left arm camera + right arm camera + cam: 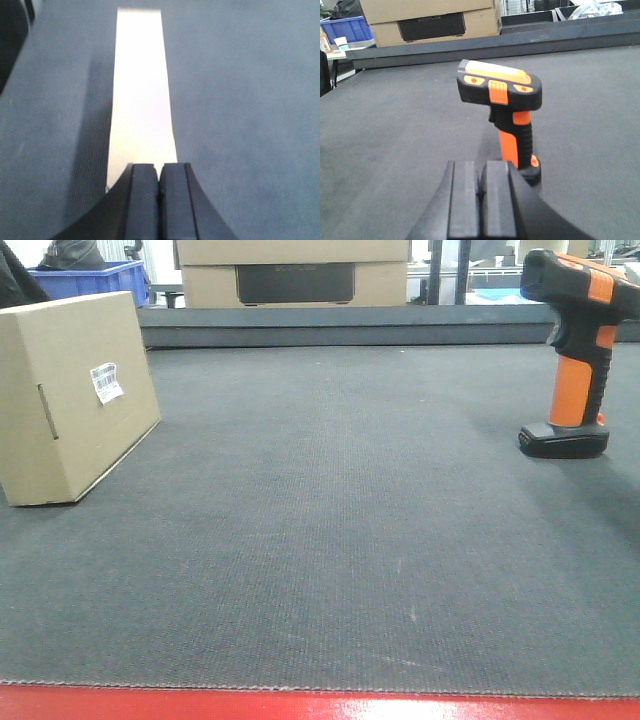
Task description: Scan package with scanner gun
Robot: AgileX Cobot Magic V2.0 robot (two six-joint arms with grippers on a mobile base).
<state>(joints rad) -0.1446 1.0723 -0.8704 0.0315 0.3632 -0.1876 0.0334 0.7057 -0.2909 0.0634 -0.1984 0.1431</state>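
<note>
You're at the approach step: both claws clenched empty, left claw [159, 200] above the package [75, 400], right claw [482, 200] facing the scanner gun [502, 112]. Next, open the right claw around the orange handle at 12 o'clock (gun stands upright on the table [330, 540]).

Left pincer [159, 192]: matte black, two flat rectangular fingers [144, 200], flared curved black shoulders below. Right pincer [481, 195]: same black build, two blocky fingers [464, 197] with squared tips, rounded notch at the seam, broad sloping black base. No markings, screws or cables visible.
</note>
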